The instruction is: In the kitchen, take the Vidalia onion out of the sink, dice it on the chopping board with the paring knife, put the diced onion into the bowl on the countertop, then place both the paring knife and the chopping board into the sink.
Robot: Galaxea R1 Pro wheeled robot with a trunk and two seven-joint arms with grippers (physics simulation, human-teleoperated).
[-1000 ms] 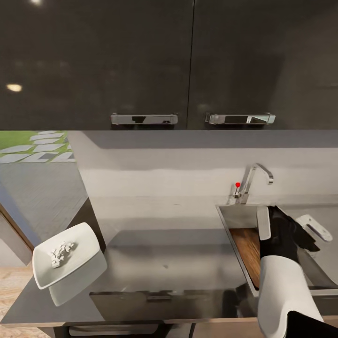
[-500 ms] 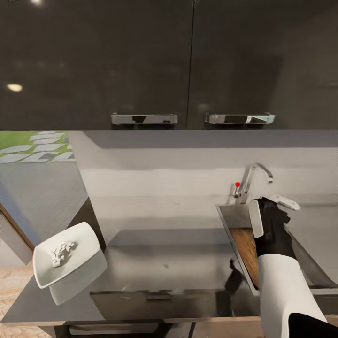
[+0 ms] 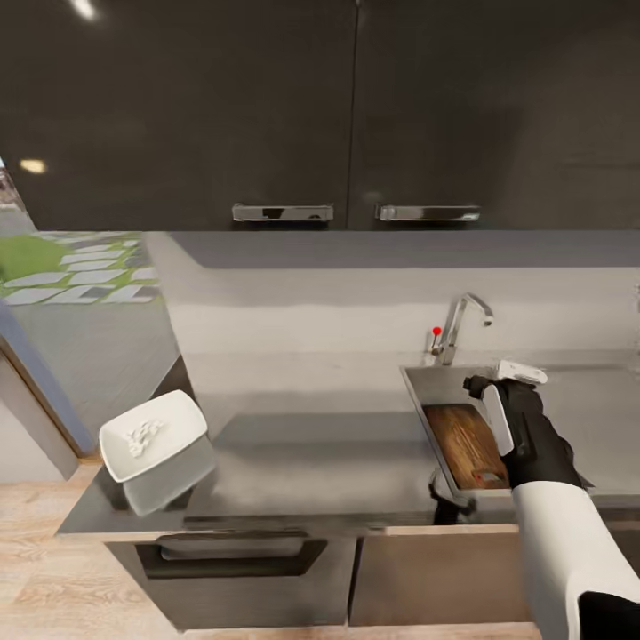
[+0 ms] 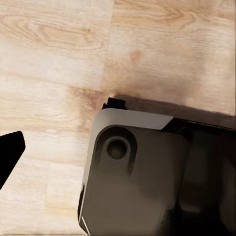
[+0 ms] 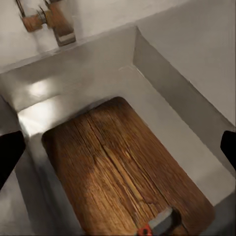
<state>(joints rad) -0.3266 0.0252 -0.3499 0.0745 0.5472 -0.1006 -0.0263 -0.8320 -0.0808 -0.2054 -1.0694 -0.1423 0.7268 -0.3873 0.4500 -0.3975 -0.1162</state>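
The right gripper (image 3: pixel 498 382) hangs above the sink (image 3: pixel 418 384) with its fingers spread apart and holding nothing. Below it the chopping board (image 5: pixel 123 172) lies flat in the basin, the paring knife (image 5: pixel 160 223) resting on its near end. Well apart, on the countertop (image 3: pixel 311 480), the bowl (image 3: pixel 153 436) holds the diced onion (image 3: pixel 140 436). The left gripper's state cannot be told.

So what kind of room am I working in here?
A kitchen, by the look of it: a steel sink with a chrome tap, a grey countertop, and dark wall cabinets above.
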